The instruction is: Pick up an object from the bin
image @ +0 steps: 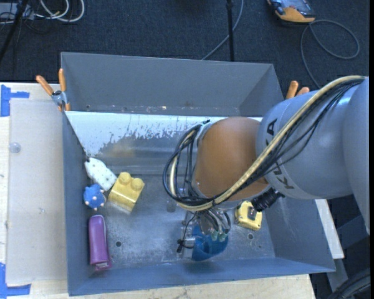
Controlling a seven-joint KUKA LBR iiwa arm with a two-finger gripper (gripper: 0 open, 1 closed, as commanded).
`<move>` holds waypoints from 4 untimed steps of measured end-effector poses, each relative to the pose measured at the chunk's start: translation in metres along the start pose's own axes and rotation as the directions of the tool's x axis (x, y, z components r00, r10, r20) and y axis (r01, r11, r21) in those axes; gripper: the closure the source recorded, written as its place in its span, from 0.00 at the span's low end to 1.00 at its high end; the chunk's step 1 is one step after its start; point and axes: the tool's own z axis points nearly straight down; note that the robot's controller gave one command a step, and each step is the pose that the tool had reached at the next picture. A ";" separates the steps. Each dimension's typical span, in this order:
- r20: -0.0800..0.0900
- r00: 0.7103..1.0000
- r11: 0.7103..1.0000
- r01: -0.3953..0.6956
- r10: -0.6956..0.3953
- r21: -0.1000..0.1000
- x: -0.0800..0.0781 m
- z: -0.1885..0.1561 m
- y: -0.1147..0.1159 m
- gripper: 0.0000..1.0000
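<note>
My gripper hangs low over the front middle of the bin, under the arm's orange cover, right on top of a blue plastic thing that lies on the floor there. Its metal fingers reach down to that blue thing. A small yellow and black thing lies just to the right of the gripper.
At the left side lie a yellow toy brick, a white thing, a small blue ball-like toy and a purple tube. The arm and its cables cover the bin's right half.
</note>
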 end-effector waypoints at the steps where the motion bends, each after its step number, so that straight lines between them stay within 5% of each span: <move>1: 0.008 1.000 1.000 -0.003 0.003 -0.001 -0.002 -0.004 0.000 0.00; 3: 0.001 0.988 0.988 0.155 -0.155 0.001 -0.012 0.050 -0.070 0.00; 4: 0.012 0.926 0.926 0.377 -0.377 -0.014 0.000 0.059 -0.070 0.00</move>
